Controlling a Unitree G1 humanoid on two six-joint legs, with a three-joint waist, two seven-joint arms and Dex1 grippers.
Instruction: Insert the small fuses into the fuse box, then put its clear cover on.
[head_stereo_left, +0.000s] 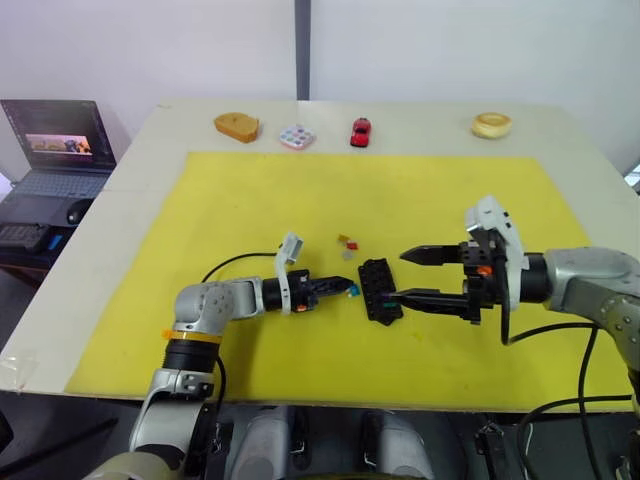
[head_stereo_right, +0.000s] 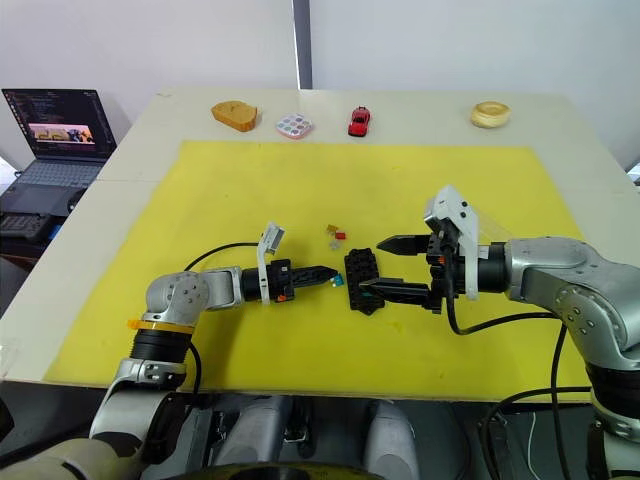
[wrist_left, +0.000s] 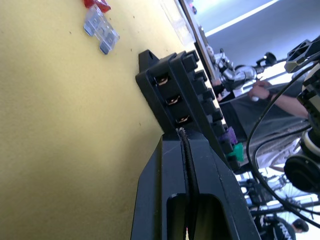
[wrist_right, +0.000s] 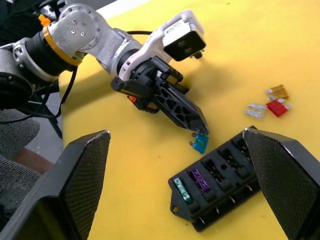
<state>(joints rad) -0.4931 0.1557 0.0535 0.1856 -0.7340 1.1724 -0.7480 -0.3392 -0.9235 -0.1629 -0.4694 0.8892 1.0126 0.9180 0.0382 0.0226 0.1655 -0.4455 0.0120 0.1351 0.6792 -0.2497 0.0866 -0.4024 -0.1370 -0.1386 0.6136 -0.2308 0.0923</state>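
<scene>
Left gripper (head_stereo_left: 345, 289) is empty, with a teal fuse (head_stereo_left: 352, 292) just ahead of its closed tips, beside the fuse box (head_stereo_left: 379, 289). Right gripper (head_stereo_left: 418, 276) gapes wide, empty, its lower finger above the box.

Right wrist view: green fuse (wrist_right: 182, 190) and purple fuse (wrist_right: 201, 180) sit seated; three loose fuses (wrist_right: 270, 104) lie beyond. Best to align the blades over an empty slot, bracing the box.

**Where things lie on the table**

The fuse box (head_stereo_left: 379, 289) sits mid-mat (head_stereo_left: 250, 200), between the left gripper (head_stereo_left: 345, 287) and right gripper (head_stereo_left: 418, 276). Three loose fuses (head_stereo_left: 347, 243) lie just behind it. Along the far table edge: bread (head_stereo_left: 237, 126), palette (head_stereo_left: 297, 136), car (head_stereo_left: 361, 131), roll (head_stereo_left: 491, 125). A laptop (head_stereo_left: 62, 150) stands off the table's left.
</scene>
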